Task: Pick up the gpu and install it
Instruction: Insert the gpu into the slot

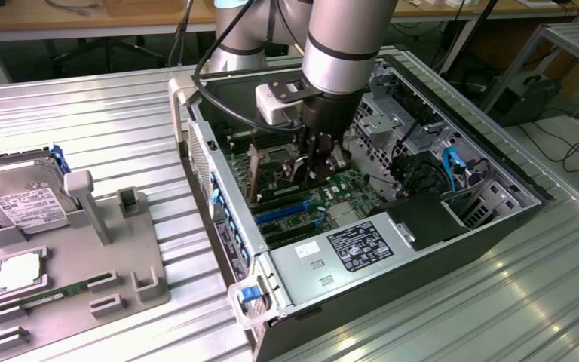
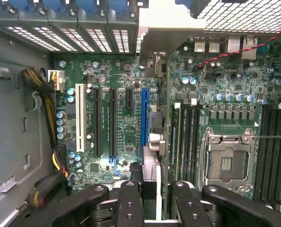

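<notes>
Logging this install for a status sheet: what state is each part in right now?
gpu: held edge-on beside the blue slot.
end effector: shut on gpu.
computer case: lying open, side panel off.
CPU socket: empty.
hard drive: parked in its holder outside the case.

1. The gpu (image 2: 152, 142) is a thin black card with a pale metal end bracket, seen edge-on in the wrist view.
2. It stands upright on its edge inside the open computer case, above the motherboard, right beside the long blue slot.
3. In the exterior view the gpu (image 1: 315, 162) hangs vertically beneath the arm's wrist, over the board's middle.
</notes>
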You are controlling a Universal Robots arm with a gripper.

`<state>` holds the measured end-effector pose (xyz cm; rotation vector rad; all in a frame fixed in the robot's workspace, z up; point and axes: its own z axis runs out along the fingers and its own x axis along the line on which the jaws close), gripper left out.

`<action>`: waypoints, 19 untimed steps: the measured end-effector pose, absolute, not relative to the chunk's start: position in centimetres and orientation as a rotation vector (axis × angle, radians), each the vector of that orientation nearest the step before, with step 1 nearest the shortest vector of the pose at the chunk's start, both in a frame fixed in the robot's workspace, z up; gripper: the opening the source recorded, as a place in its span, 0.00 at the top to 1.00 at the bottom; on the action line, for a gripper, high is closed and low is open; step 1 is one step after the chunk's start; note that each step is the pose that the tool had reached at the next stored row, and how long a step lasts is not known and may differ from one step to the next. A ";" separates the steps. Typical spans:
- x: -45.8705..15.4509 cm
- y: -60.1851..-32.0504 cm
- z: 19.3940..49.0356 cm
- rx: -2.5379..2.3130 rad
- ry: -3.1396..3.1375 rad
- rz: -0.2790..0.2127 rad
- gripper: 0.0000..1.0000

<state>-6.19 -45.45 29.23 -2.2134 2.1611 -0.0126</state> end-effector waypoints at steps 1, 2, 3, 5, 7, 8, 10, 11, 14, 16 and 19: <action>-6.2 -45.4 29.1 -2.213 2.161 -0.012 0.72; -6.2 -45.4 29.0 -2.213 2.161 -0.012 0.72; -6.2 -45.4 28.8 -2.213 2.161 -0.012 0.72; -6.3 -45.4 28.6 -2.206 2.167 -0.011 0.72; -6.3 -45.3 28.4 -2.191 2.182 -0.011 0.72; -6.3 -45.3 28.4 -2.187 2.184 -0.010 0.72; -6.3 -45.3 28.3 -2.182 2.182 -0.009 0.72; -6.3 -45.3 28.2 -2.180 2.180 -0.011 0.72; -6.4 -45.3 28.1 -2.171 2.170 -0.031 0.72; -6.5 -45.3 27.9 -2.170 2.168 -0.035 0.72; -6.5 -45.3 27.4 -2.168 2.171 -0.035 0.72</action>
